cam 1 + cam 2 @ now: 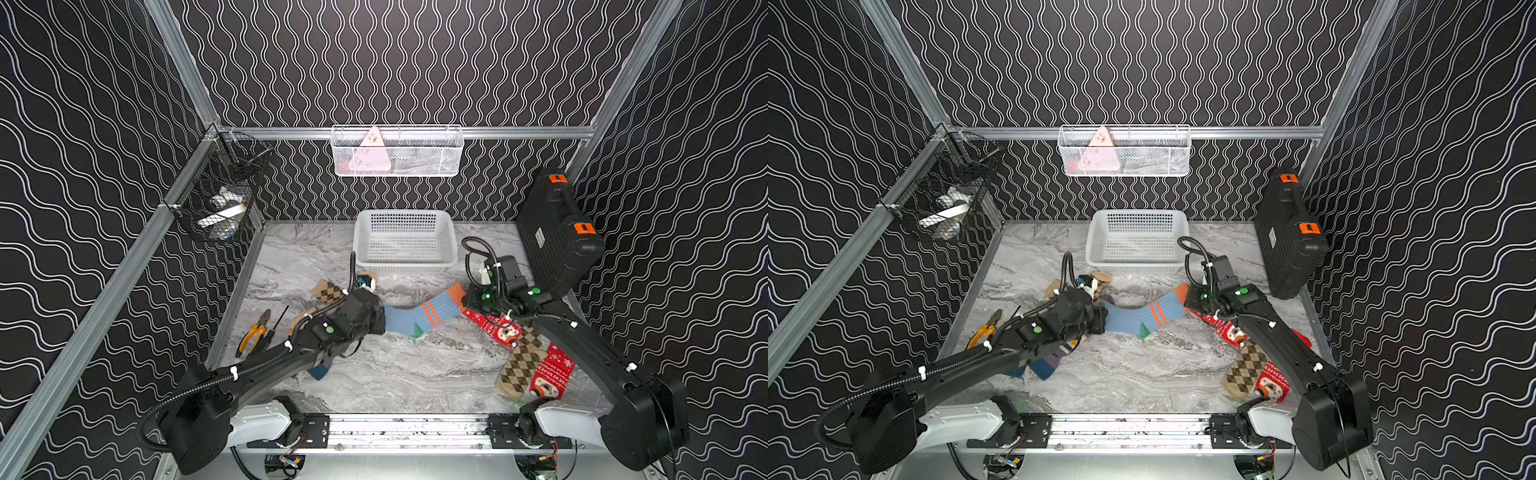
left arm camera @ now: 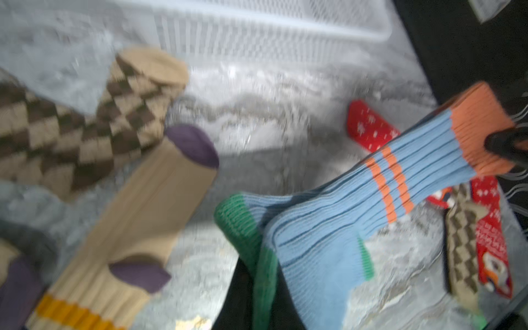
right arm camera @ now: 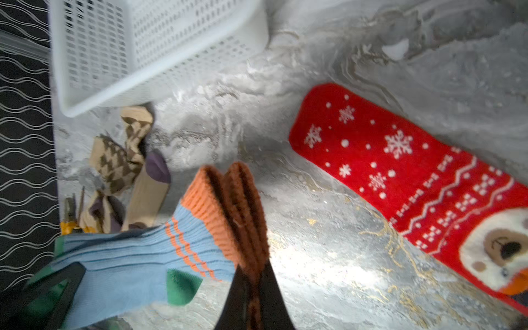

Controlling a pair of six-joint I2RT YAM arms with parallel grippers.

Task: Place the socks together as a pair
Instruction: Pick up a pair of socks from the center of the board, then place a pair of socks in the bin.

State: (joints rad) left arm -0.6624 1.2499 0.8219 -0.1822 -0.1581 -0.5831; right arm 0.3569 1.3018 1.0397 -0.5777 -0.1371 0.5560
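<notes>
Slippage risk: left gripper [image 1: 381,322] pinches blue socks [image 1: 415,318] at nine o'clock, right gripper [image 1: 466,301] at three; uneven pulling could separate them.

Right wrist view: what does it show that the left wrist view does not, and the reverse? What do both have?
Only the right wrist view shows the yellow-handled pliers. Only the left wrist view shows a second argyle sock. Both show the blue socks, the white basket, the argyle sock near it, the cream sock with purple toe and a red snowflake sock.
</notes>
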